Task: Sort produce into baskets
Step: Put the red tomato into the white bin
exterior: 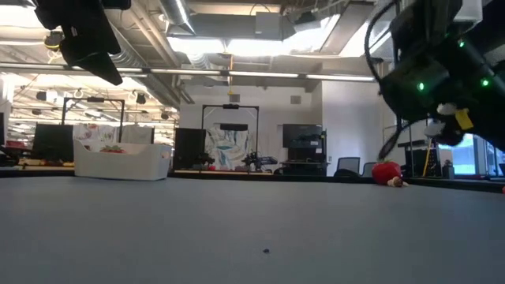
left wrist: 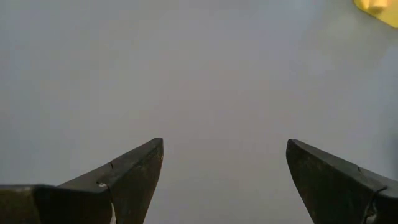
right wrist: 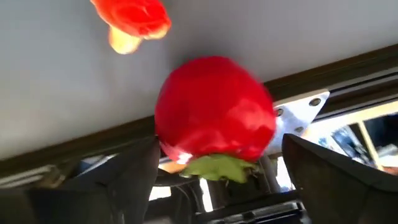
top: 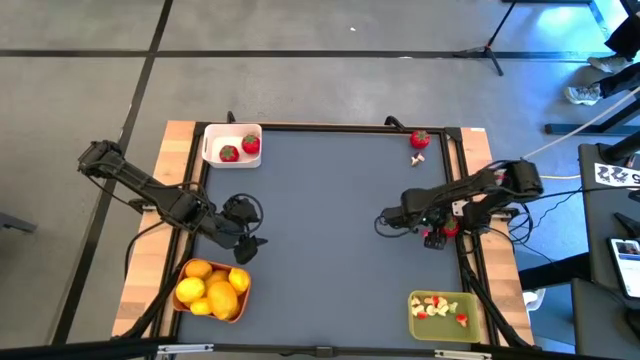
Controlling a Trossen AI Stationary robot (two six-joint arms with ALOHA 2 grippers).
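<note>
Right pincer [right wrist: 214,180] spread wide, empty, strawberry [right wrist: 214,112] straight ahead between its fingers beside the tabletop [top: 330,220] edge. Left pincer [left wrist: 224,180] open, empty, well apart.

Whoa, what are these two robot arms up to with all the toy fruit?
They are sorting toy fruit into small bins on a grey table. The right hand is at the table's right edge, with a red strawberry between its spread fingers. The left hand hangs open and empty beside the orange bin of lemons. The white bin already has two strawberries, the green bin has small toy mushrooms, and another strawberry and a small mushroom lie loose near the far right corner.
</note>
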